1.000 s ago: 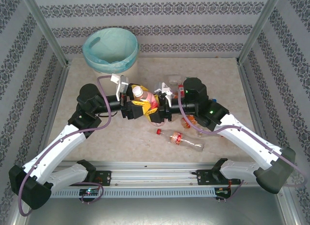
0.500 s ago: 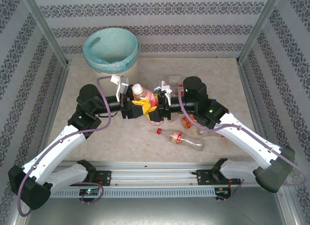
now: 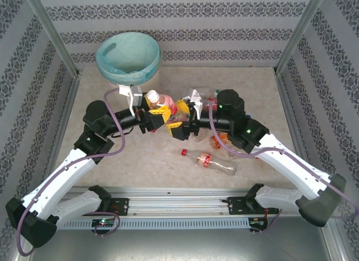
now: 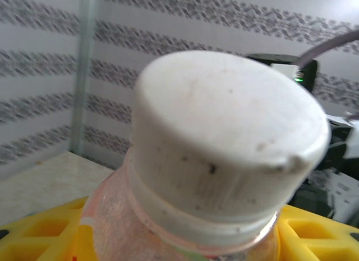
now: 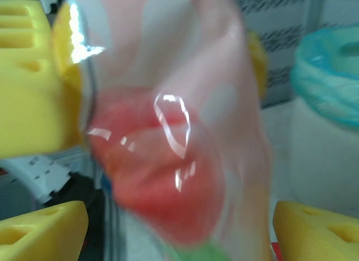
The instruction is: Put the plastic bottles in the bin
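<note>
Loose stuff on the table (image 3: 140,165): a clear bottle with red cap (image 3: 216,163) lies on its side near the front, well apart from both grippers. An orange-red bottle (image 3: 219,141) is partly hidden under the right forearm. Another clear bottle (image 3: 203,94) sits just behind the right wrist, too hard to make out in detail. The bin (image 3: 107,67) is in the far-left corner against the patterned wall (image 3: 224,25), teal liner over the rim, with the left wrist just in front of it. Both arms reach inward and meet at table centre, forearms roughly level and wrists pointing at each other. The left gripper (image 3: 162,117) is clamped on the pink bottle (image 3: 166,104), held off the table with its white cap (image 3: 151,95) tilted toward the bin. In the left wrist view the cap (image 4: 224,132) sits right at the lens, with yellow fingers (image 4: 45,233) pressed to both sides of the body below it. The right gripper (image 3: 179,122) is at the other end of the same bottle. In the right wrist view its yellow fingers (image 5: 317,230) are spread wide on either side of the pink bottle (image 5: 168,160), but the picture is too blurred to tell whether they touch it. The bin (image 5: 331,64) is in the background on the right of that view.
</note>
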